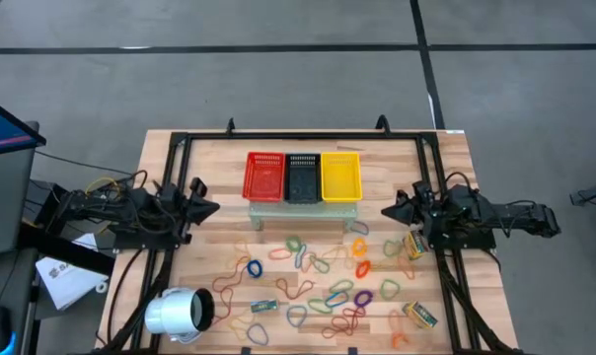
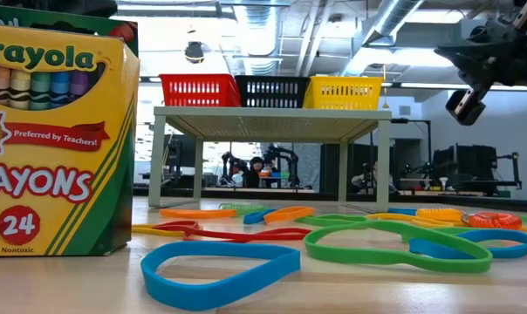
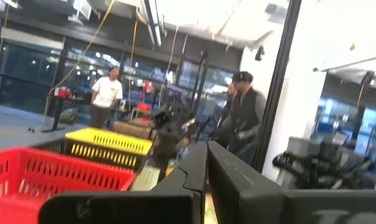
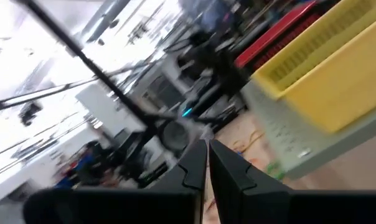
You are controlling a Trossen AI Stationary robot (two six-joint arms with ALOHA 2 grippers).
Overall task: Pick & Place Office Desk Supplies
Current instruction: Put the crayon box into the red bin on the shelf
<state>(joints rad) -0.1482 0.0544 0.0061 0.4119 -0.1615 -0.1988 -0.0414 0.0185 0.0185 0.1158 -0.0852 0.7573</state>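
Crayola "CRAYONS 24" box (image 2: pixel 54 139) among rubber bands (image 2: pixel 220 272); both grippers pressed together, empty.

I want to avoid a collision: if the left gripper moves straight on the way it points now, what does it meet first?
Probably the red basket. The left gripper, fingers shut, points across toward the raised shelf that carries it; whether it would strike the basket or the shelf is unclear.

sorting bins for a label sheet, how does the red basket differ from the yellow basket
Colour: the red basket is red, the yellow basket is yellow. Place: in the high view the red basket sits at the left end of the row on the small raised shelf, the yellow basket at the right end, with a black basket between them. Shared: both are rectangular mesh baskets of about the same size, standing upright with nothing visible inside.
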